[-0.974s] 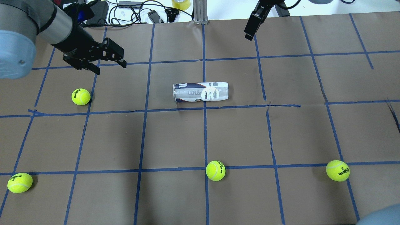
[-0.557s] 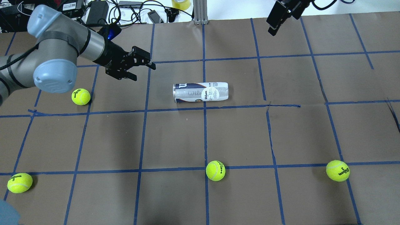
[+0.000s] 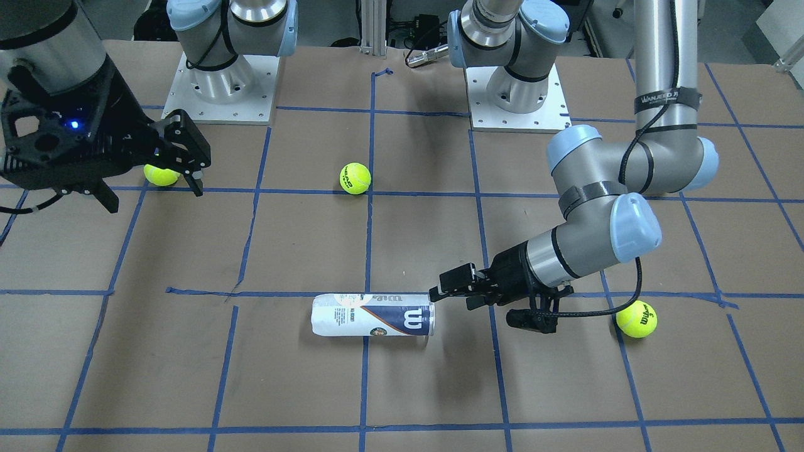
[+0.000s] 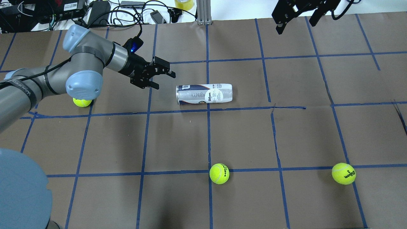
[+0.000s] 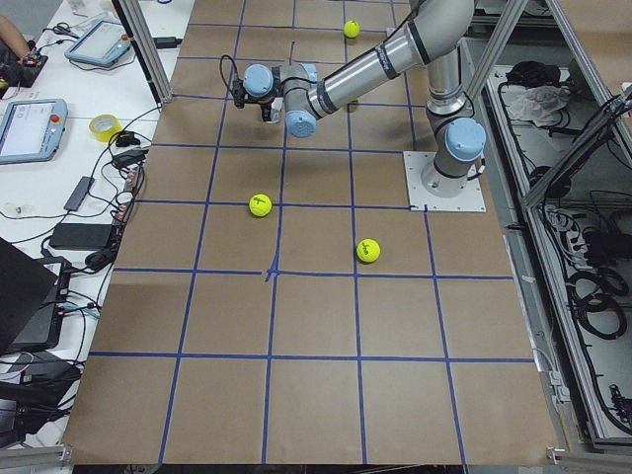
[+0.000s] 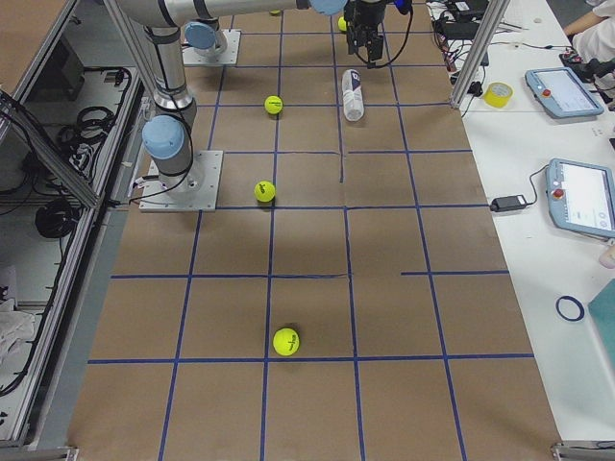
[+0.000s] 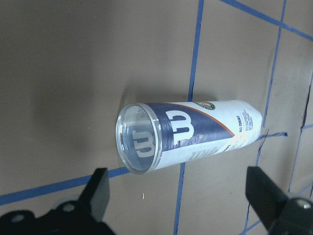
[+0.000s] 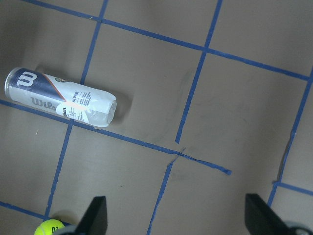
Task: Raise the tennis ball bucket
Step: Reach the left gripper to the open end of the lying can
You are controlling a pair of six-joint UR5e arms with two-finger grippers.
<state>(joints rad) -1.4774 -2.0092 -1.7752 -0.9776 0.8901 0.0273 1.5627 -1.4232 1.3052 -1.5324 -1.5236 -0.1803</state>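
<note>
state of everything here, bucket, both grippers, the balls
tennis ball bucket: lying on its side on the table, not gripped
left gripper: open, just off the bucket's clear end, not touching it
right gripper: open, holding nothing, far from the bucket
tennis balls: loose on the table, none held

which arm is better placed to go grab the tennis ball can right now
Left. The left gripper is open, just off the W end of the tennis ball bucket and facing it. The right gripper, also open, is far from it.
</note>
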